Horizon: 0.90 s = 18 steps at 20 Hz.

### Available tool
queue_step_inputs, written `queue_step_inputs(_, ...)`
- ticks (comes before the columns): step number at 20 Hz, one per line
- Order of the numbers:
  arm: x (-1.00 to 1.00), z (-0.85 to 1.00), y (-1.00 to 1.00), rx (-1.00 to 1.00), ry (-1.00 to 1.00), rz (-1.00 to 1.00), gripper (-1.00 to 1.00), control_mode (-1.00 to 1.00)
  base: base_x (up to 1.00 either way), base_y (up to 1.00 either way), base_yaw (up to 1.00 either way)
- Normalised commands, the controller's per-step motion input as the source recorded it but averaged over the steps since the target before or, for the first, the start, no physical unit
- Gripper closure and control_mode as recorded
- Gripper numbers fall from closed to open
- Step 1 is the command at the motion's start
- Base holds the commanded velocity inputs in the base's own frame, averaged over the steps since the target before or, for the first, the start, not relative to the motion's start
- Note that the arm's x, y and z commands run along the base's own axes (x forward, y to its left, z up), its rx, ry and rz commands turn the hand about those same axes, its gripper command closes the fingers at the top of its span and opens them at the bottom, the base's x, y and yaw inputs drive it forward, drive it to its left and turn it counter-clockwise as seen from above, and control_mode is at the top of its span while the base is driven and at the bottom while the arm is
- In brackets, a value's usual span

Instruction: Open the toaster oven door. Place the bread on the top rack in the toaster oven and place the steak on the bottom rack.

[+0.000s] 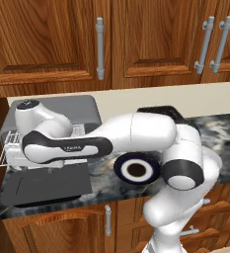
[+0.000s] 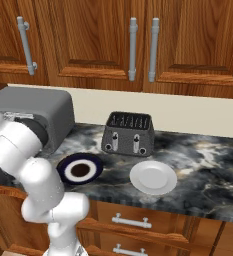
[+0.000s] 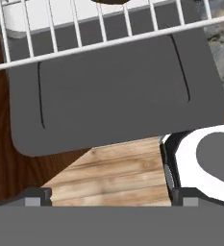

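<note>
The light-grey toaster oven (image 1: 82, 106) (image 2: 43, 112) stands at the left end of the counter. Its dark toaster oven door (image 1: 47, 185) (image 3: 113, 96) lies folded down flat. A white wire rack (image 1: 8, 148) (image 3: 108, 43) sticks out over the door; I cannot tell whether it is the top rack or the bottom rack. A brown sliver, the bread (image 3: 111, 1), rests on that rack at the hand view's upper edge. My gripper (image 3: 111, 194) hangs open above the door's front edge with nothing between its fingertips (image 3: 36, 194). The steak is out of view.
A dark blue plate (image 1: 135, 169) (image 2: 79, 170) with a white ring and a brown middle sits right of the oven. A bare white plate (image 2: 153, 176) lies further right. A black four-slot toaster (image 2: 129, 134) stands behind them. Wooden cabinets hang overhead.
</note>
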Motion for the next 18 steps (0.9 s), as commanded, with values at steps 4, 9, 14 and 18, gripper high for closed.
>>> queue_step_inputs(4,-0.38,-0.4,-0.58,0.0,0.0,0.01,-1.0,-1.0,0.0,0.0,0.0)
queue_step_inputs(9,-0.19,-0.53,-0.49,0.01,0.0,0.0,-1.0,-1.0,0.0,0.0,0.0)
queue_step_inputs(14,0.31,-0.42,-0.37,0.01,0.0,0.0,-1.0,-1.0,0.0,0.0,0.0)
queue_step_inputs(18,0.64,-0.18,-0.06,0.0,0.0,0.0,-1.0,-1.0,0.0,0.0,0.0)
